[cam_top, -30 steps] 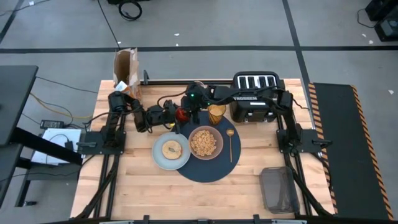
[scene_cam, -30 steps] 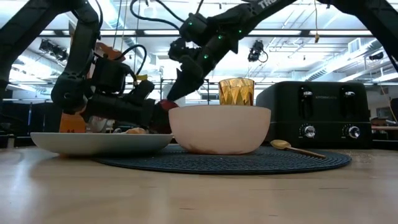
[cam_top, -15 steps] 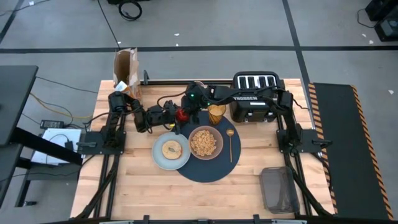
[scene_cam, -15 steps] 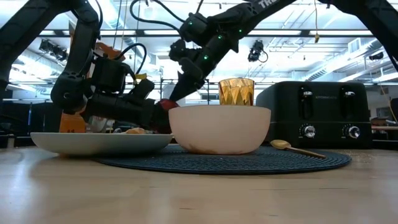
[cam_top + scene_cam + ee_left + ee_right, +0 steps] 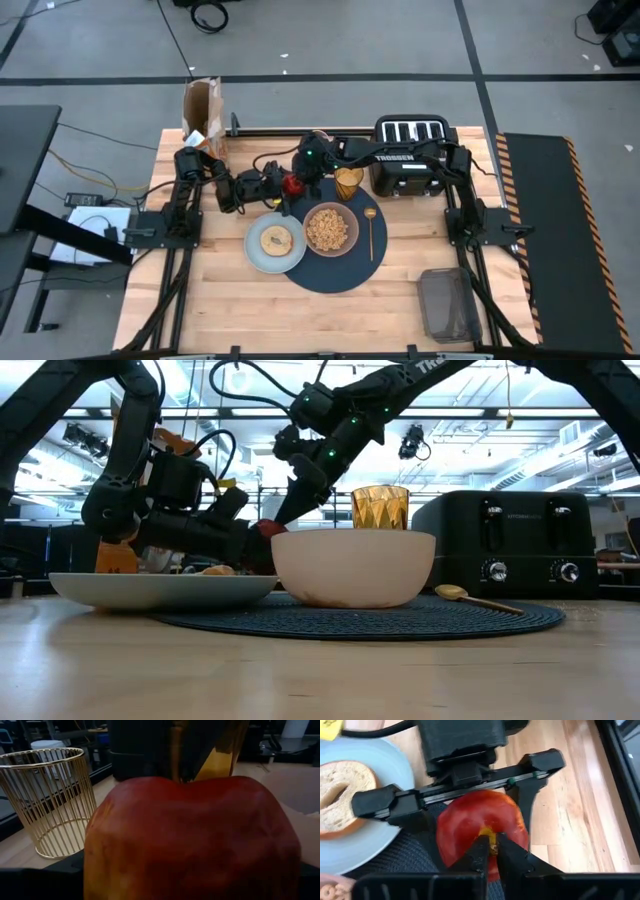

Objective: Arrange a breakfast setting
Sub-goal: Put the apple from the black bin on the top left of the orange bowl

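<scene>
1. Here the left gripper (image 5: 465, 795) fingers are closed on both sides of the red apple (image 5: 481, 827), which sits over the navy placemat (image 5: 345, 270) edge, beside the plate (image 5: 350, 850);
2. The right gripper (image 5: 490, 851) fingertips pinch the stem almost closed; I would loosen only one grip at a time.

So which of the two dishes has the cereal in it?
The pinkish bowl on the placemat, between plate and spoon; it holds the cereal. The pale plate holds only a bagel.

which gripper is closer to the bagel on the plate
Left. The left gripper sits just beyond the plate rim, clamped around the red apple beside the bagel. The right gripper comes down on the apple's top from above, slightly farther toward the tumbler.
</scene>
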Robot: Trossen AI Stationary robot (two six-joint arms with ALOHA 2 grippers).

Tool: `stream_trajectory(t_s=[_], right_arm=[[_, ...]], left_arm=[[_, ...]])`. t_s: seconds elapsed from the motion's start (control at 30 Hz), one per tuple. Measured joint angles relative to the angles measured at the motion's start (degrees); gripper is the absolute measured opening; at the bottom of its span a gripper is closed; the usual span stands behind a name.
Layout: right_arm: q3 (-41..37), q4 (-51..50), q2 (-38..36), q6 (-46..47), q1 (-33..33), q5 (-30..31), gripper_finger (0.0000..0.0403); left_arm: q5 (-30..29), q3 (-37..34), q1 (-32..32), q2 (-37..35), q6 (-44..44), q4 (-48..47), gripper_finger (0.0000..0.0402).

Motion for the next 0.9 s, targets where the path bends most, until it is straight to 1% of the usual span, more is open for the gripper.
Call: stream_trajectory(t_s=[0.1, 0.13, 0.2, 0.37, 0.53, 0.7, 0.9], right_arm=[[0.0, -0.2, 0.0, -1.7, 0.1, -0.9, 0.0018], [0.0, -0.3, 0.0, -2.4, 0.3, -0.8, 0.0015], [0.1, -0.5, 0.0, -2.8, 0.6, 0.0, 0.0015], [4.0, -6.0, 0.2, -4.3, 1.3, 2.9, 0.0015], [8.9, -12.5, 0.2, -5.6, 1.2, 2.8, 0.0015], [9.4, -14.7, 0.2, -6.6, 1.6, 2.4, 0.0015], [8.2, -15.4, 0.2, -7.3, 2.3, 3.5, 0.0015]], left_arm=[[0.0, 0.0, 0.0, 0.0, 0.1, 0.0, 0.0331], [0.0, 0.0, 0.0, 0.0, 0.1, 0.0, 0.0332], [0.0, 0.0, 0.0, 0.0, 0.0, 0.0, 0.0336], [0.0, 0.0, 0.0, -0.2, -3.3, -1.0, 0.0346], [0.0, 0.0, -0.2, -0.2, -5.4, -3.7, 0.0348], [0.0, 0.0, -1.0, -0.4, -5.4, -6.6, 0.0348], [-0.1, -3.8, -0.8, -5.1, -4.3, -10.4, 0.0349]])
